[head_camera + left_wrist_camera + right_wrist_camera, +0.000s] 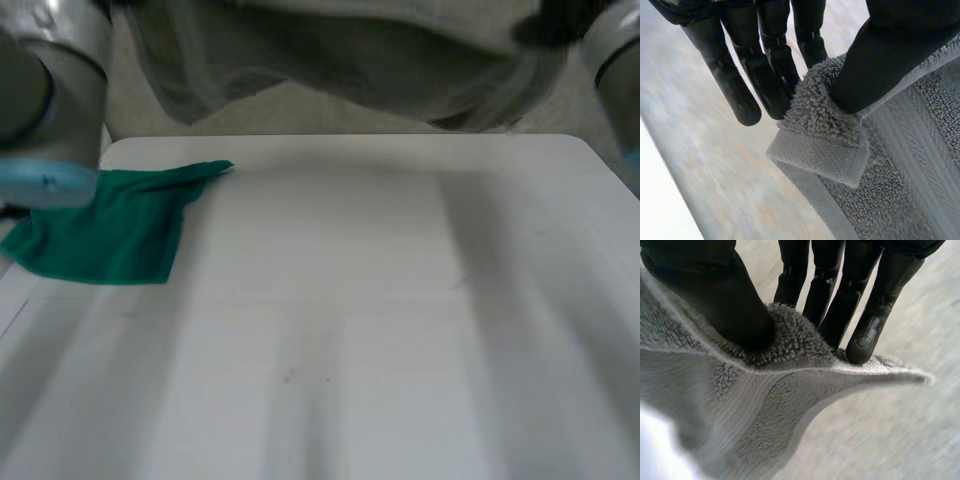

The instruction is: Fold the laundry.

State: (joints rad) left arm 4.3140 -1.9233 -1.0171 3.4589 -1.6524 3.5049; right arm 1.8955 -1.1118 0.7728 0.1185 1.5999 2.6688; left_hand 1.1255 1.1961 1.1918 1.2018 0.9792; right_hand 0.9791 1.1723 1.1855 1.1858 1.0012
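Left robot hand (pixel 885 60): it is grasping the grey towel (pixel 920 165). The thumb sits on one side of a fluffy corner and the straight fingers (pixel 767 75) sit on the other side, so the corner is pinched between them.
Towel at the left robot hand: a bit of the corner is folded over just under the thumb. The rest of the towel runs away from the hand.
Right robot hand (pixel 715 295): it is grasping the grey towel (pixel 740 405) too. The thumb presses on the fluffy edge and the fingers (pixel 865 335) hold it from the other side.
Towel at the right robot hand: the edge runs on past the fingertips to a thin point. The rest of it hangs down under the thumb.
Where the towel is: in the head view the grey towel (pixel 350 60) is up in the air over the far side of the counter (pixel 380 330). It stretches from the left arm (pixel 45 100) to the right arm (pixel 615 50).
What the wrist views add: they show the pinch of each robot hand up close.
What the head view adds: it shows the whole counter, and a green cloth (pixel 115 225) lying flat on it at the far left. The left arm covers part of that cloth. The green cloth is well apart from the grey towel.
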